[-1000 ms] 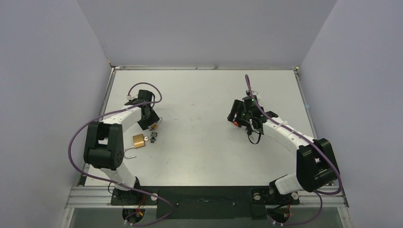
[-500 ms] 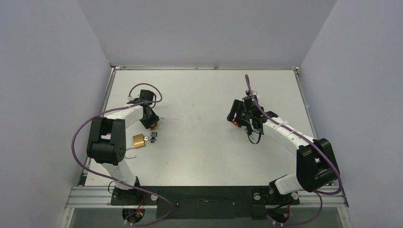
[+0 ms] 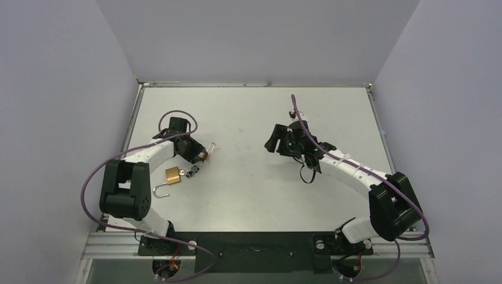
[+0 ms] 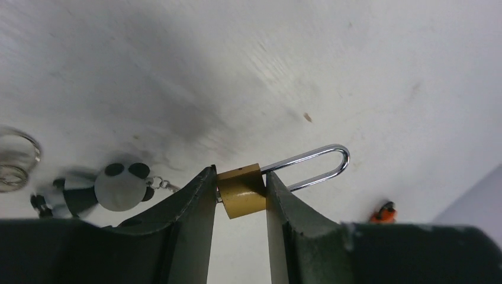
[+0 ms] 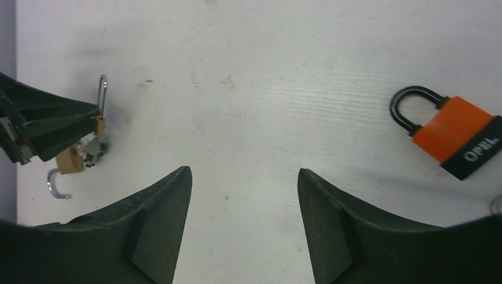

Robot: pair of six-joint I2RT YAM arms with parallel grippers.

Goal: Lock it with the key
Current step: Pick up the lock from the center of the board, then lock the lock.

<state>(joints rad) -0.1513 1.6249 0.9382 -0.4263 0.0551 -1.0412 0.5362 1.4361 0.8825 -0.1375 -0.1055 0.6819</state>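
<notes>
As the left arm swings round toward the middle, the left gripper [image 4: 240, 173] has the small brass padlock [image 4: 241, 190] pinched by its body, jaws closed on it. Its silver shackle [image 4: 319, 163] pokes out past the fingertips, closed. A second ago that gripper was bent over the same spot; now it has turned, and the lock has come round with it. Whether the lock is clear of the table [image 3: 254, 177] I cannot tell. Just beside the jaws, on their left in the wrist view, lies the panda keyring [image 4: 121, 186]; the key itself is in the held lock. Behind the jaws, toward the arm's base, sits a second brass padlock [image 3: 173, 175], shackle open. Across the way the right gripper [image 5: 244, 171] has slid in toward the centre, jaws wide apart and holding nothing, an orange padlock [image 5: 453, 135] off to their right. My read: the lock is secured, and the free gripper is coming for the lock, which already has the key in it.
</notes>
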